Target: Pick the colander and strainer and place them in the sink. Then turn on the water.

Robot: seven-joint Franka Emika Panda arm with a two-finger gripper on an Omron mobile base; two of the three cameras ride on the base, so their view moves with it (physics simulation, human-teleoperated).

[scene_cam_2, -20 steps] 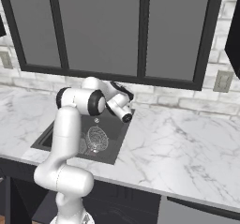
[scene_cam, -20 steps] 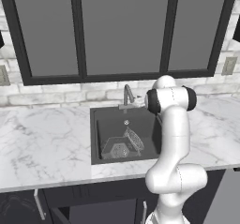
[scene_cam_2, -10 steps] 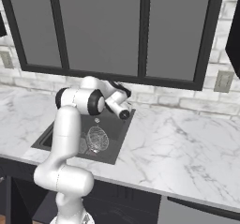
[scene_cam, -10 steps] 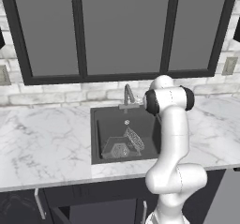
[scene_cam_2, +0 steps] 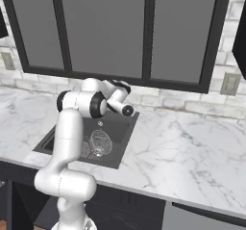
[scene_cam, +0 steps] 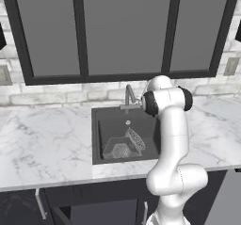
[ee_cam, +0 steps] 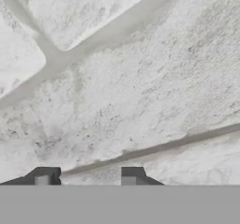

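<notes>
The dark sink (scene_cam: 106,125) (scene_cam_2: 121,130) holds both items. On the basin floor sits the dark faceted colander (scene_cam: 118,148) (scene_cam_2: 85,150). The round mesh strainer (scene_cam: 135,139) (scene_cam_2: 102,141) leans on edge beside it. The grey gooseneck faucet (scene_cam: 128,95) stands at the sink's rear edge, and no water is in view under its spout. My gripper (scene_cam_2: 119,87) (ee_cam: 86,176) is raised behind the faucet, pointing at the white brick wall. Its fingertips (ee_cam: 44,176) stand apart with nothing between them, so it is open.
White marble counter (scene_cam: 42,144) (scene_cam_2: 192,152) runs to both sides of the sink. A brick backsplash (ee_cam: 140,78) and dark-framed wall cabinets (scene_cam: 122,26) rise close behind the hand. A wall outlet (scene_cam_2: 229,83) sits at the right.
The jaws have spread wider. The hand has lifted a little up and back toward the wall. Colander and strainer have stayed put in the sink.
</notes>
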